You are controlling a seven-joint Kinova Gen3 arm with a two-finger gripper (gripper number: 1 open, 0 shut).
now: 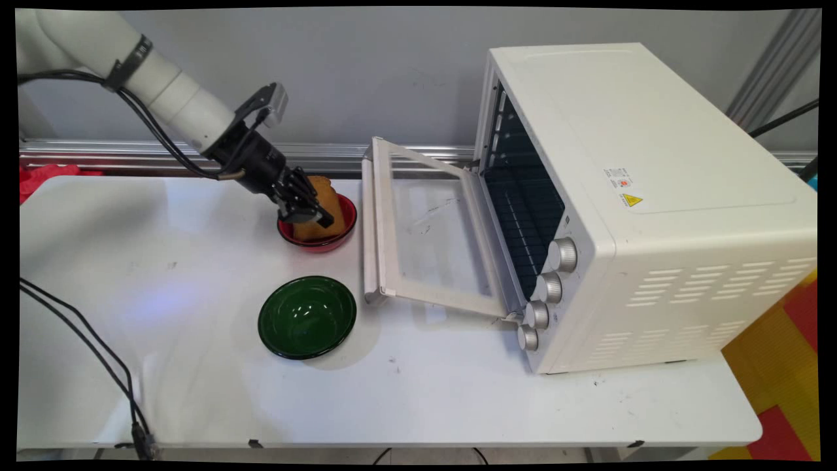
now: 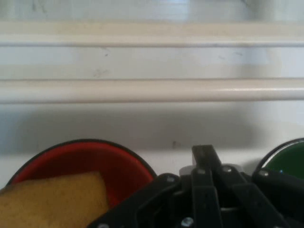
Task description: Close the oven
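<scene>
The pincer (image 1: 307, 210) is down at the red bowl (image 1: 340, 229) on the counter (image 1: 196, 379), reaching in from the left. Its black fingers are closed, at the near face of the bread (image 1: 330, 199), a tan slab standing on edge in the bowl. The fingers do not pinch the bread, but whether they rest on it, I cannot tell; in the hand view only one finger (image 2: 204, 156) is plain, with the bread (image 2: 52, 202) and red bowl (image 2: 95, 161) to its left and the rim of the green bowl (image 2: 285, 159) to its right.

The green bowl (image 1: 307, 317) sits on the counter nearer the camera than the pincer, apart from the red bowl. To the pincer's right stands the oven (image 1: 654, 196), its glass door (image 1: 425, 235) swung down open, the door's handle edge just beside the red bowl. Four knobs (image 1: 548, 286) run down the oven's front corner.
</scene>
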